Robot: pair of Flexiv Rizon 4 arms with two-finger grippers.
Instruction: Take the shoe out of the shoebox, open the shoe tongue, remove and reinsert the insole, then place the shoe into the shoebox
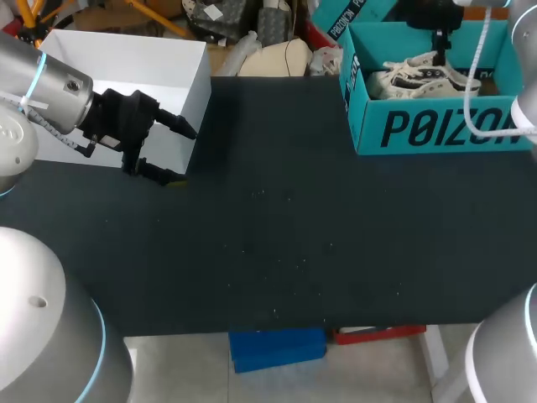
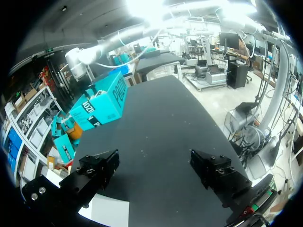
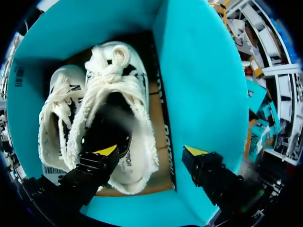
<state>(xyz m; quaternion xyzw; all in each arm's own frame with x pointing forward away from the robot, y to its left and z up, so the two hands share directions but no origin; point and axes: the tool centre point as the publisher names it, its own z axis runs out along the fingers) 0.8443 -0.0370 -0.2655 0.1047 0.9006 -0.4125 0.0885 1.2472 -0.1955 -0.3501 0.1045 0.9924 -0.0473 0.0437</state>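
Note:
The teal shoebox (image 1: 436,130) stands at the table's back right with two white shoes (image 1: 419,75) inside. My right gripper (image 1: 440,52) hangs over the box, open. In the right wrist view one finger (image 3: 94,165) is over the dark mouth of the larger shoe (image 3: 106,80). Its other finger (image 3: 208,172) is out by the box's teal wall (image 3: 199,85), and the gripper (image 3: 150,150) holds nothing. A second shoe (image 3: 54,118) lies beside the first. My left gripper (image 1: 180,154) is open and empty at the table's left. The teal box (image 2: 102,101) shows far ahead of this gripper (image 2: 154,163).
A white open box (image 1: 126,59) sits at the back left, right behind my left gripper; its corner (image 2: 111,213) shows under the left fingers. The black table top (image 1: 294,227) stretches between the two boxes.

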